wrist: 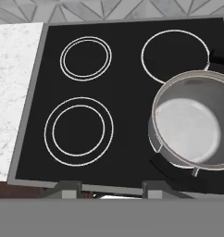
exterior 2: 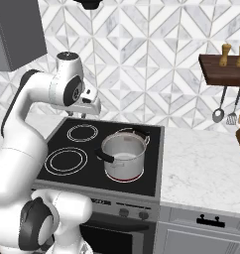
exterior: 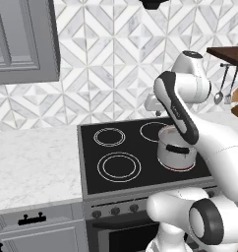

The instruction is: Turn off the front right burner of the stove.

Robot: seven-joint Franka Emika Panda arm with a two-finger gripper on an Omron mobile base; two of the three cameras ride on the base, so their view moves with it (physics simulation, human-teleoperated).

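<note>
The stove (exterior: 140,147) has a flat black glass top (wrist: 127,88) with four ringed burners. A steel pot (exterior: 176,147) (exterior 2: 123,155) (wrist: 192,125) stands on the front right burner (exterior: 181,169), whose rim glows red under the pot's base (exterior 2: 124,179). In the hand view the pot hides that burner. Small dark knobs (exterior: 115,210) (exterior 2: 123,212) sit along the grey steel front. My gripper (wrist: 110,189) hangs high above the stove's front, looking down on the glass. Its fingertips (wrist: 66,187) stand wide apart, open and holding nothing. The hand (exterior 2: 90,106) is about midway across the stove.
White marble counter (exterior: 32,167) (exterior 2: 206,168) flanks the stove on both sides. A wooden shelf (exterior 2: 223,68) with two shakers has a ladle and spatula (exterior 2: 219,113) hanging under it at the right. A grey wall cabinet (exterior: 22,39) hangs at the upper left. Drawers (exterior 2: 206,221) sit below the counter.
</note>
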